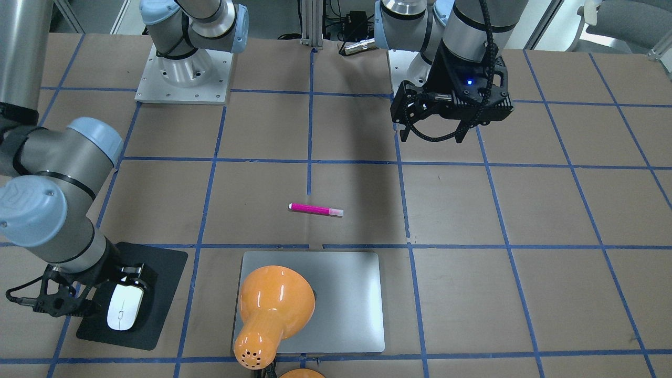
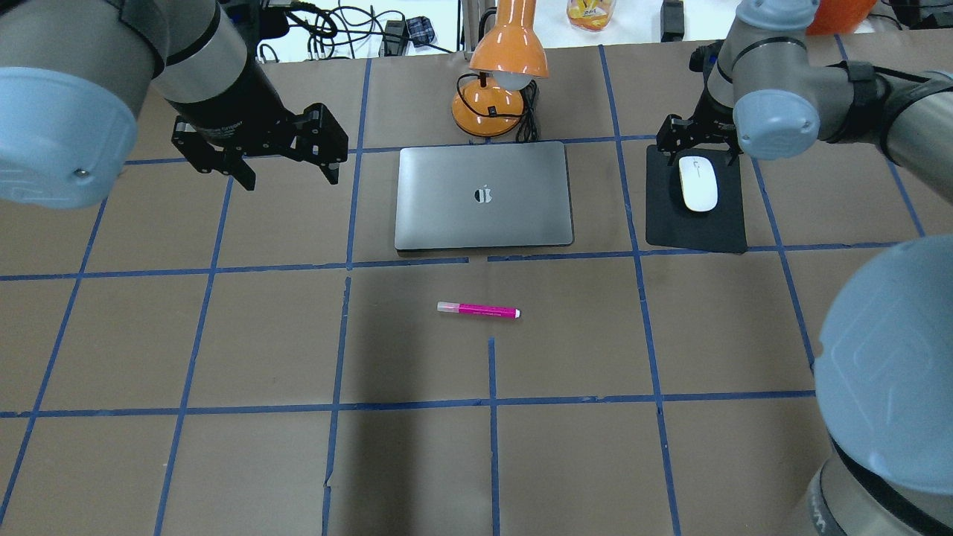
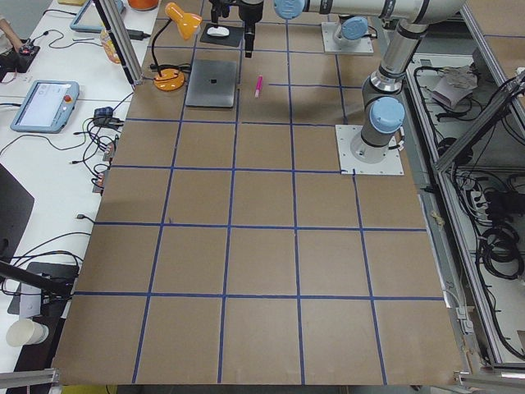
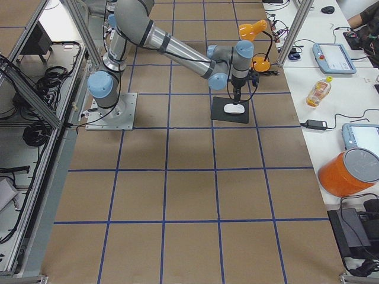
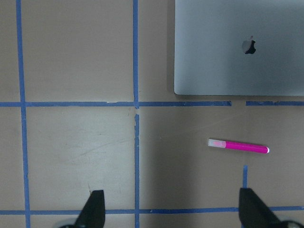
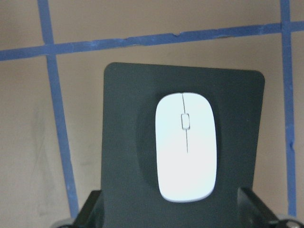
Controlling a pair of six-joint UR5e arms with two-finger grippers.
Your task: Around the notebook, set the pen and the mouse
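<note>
The white mouse (image 6: pixel 186 146) lies on a black mat (image 6: pixel 128 142) to the right of the notebook (image 2: pixel 484 197), a closed silver laptop. My right gripper (image 6: pixel 171 199) hangs open over the mouse's (image 2: pixel 698 183) far end, its fingers wide apart and clear of it. The pink pen (image 2: pixel 478 310) lies flat on the brown table in front of the notebook, a short gap away from it. My left gripper (image 2: pixel 290 180) hovers open and empty above the table, left of the notebook. Its wrist view shows the pen (image 5: pixel 238 146) and a corner of the notebook (image 5: pixel 237 47).
An orange desk lamp (image 2: pixel 497 82) stands just behind the notebook with its shade leaning over it (image 1: pixel 273 304). Blue tape lines grid the table. Bare brown surface lies left of and in front of the notebook. The arm bases (image 1: pixel 184 73) stand at the robot's edge.
</note>
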